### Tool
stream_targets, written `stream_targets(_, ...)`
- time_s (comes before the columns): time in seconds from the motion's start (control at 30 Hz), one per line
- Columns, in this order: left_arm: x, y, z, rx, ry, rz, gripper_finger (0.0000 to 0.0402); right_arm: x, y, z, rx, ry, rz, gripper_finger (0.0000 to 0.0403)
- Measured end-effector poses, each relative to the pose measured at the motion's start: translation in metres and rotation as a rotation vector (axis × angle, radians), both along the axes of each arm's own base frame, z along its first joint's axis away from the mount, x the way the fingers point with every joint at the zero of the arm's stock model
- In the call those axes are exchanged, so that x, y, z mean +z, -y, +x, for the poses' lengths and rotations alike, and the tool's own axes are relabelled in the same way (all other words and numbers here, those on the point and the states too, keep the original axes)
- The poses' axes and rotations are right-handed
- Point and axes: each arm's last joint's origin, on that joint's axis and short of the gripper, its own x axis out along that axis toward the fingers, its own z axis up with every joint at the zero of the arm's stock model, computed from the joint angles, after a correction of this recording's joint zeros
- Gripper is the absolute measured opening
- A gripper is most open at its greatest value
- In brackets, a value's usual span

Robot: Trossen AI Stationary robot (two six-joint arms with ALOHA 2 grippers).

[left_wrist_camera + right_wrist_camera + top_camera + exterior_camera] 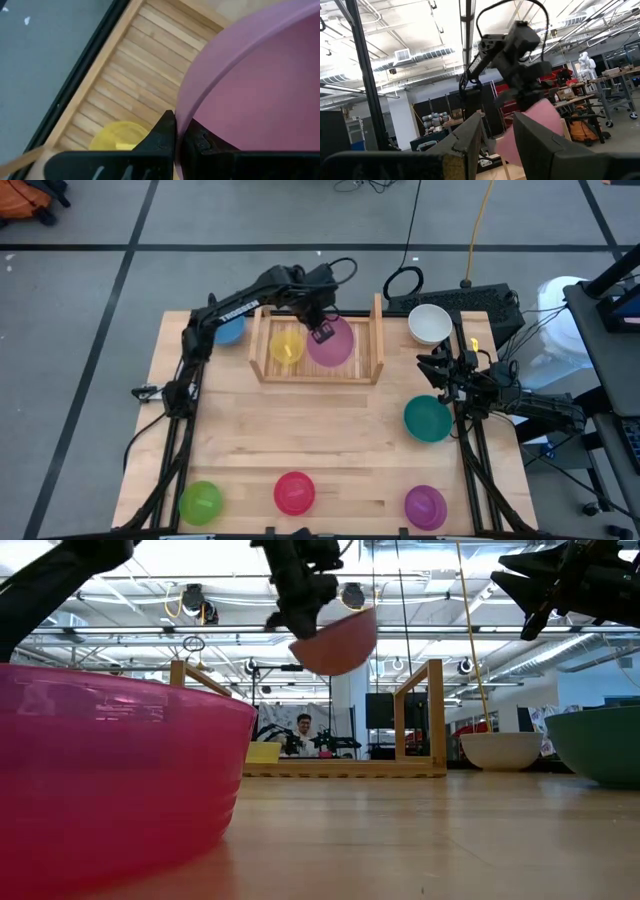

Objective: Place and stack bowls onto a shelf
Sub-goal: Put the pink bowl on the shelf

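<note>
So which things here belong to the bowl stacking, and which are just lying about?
Job: shelf; pink bowl in left tool; yellow, blue, white, teal, green, red-magenta, purple bowls.
About: keyboard, cables.

Eight bowls (pixel 429 420) are on view, one per colour: blue, yellow, pink, white, teal, green, red-magenta and purple. One shelf (pixel 318 368) and two grippers (pixel 320 330).

The pink bowl (pixel 332 342) hangs tilted above the light-wood shelf (pixel 318 370), lifted clear of its slats. The yellow bowl (pixel 287 346) sits on the shelf beside it. Blue (pixel 230 330) lies just left of the shelf, white (pixel 430 323) right; teal (pixel 428 419), green (pixel 200 502), red-magenta (pixel 295 492) and purple (pixel 425 506) rest upright on the surface.
</note>
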Motion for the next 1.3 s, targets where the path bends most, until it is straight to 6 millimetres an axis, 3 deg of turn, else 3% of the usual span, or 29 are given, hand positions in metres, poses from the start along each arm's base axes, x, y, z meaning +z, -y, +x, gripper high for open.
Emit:
stream_targets(0.53, -0.072, -0.041, 0.032, 0.051, -0.071, -0.009, 0.0004, 0.000, 0.000, 0.000, 0.003, -0.003, 0.007, 0.0110)
stream_targets(0.97, -0.105, -0.060, 0.035, 0.088, -0.126, -0.040, 0.0004, 0.000, 0.000, 0.000, 0.003, -0.001, 0.007, 0.0110)
stream_targets(1.3, -0.122, -0.058, 0.039, 0.061, -0.167, -0.079, 0.0004, 0.000, 0.000, 0.000, 0.003, 0.007, 0.006, 0.0110)
